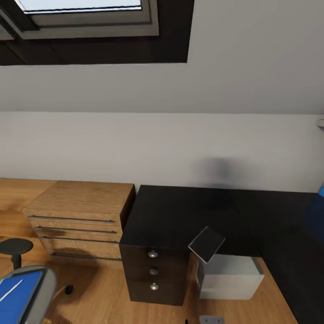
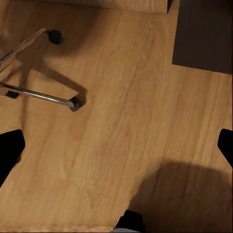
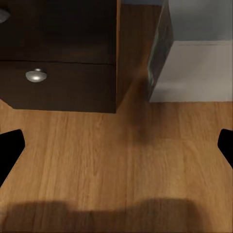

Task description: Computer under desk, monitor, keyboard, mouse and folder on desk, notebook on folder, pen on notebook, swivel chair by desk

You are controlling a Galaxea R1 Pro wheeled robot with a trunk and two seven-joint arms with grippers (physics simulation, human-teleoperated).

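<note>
You're facing the desk [image 1: 180, 216]; its black tabletop is sitting bare apart from a thin grey-backed panel [image 1: 206, 243] tilting over the front edge and something blue at the far right edge. Can't tell what that panel is.

The computer [image 1: 230, 277] is sitting on the floor in the knee space, just beside the drawer unit [image 1: 154, 275], so that item is likely done already.

The swivel chair [image 1: 28, 292] is showing low at your left with the blue folder [image 1: 15, 296] lying flat on the seat, a thin pale stick, maybe the pen [image 1: 11, 290], resting on it. A wooden dresser [image 1: 76, 218] is standing left of the desk.

Both pincers are hanging released over bare floor, holding nothing: left pincer [image 2: 116, 145] near the chair's chrome base [image 2: 39, 92], right pincer [image 3: 116, 145] in front of the drawers. You're probably still lining up the base; the folder looks like the nearest pick for the left arm.
</note>
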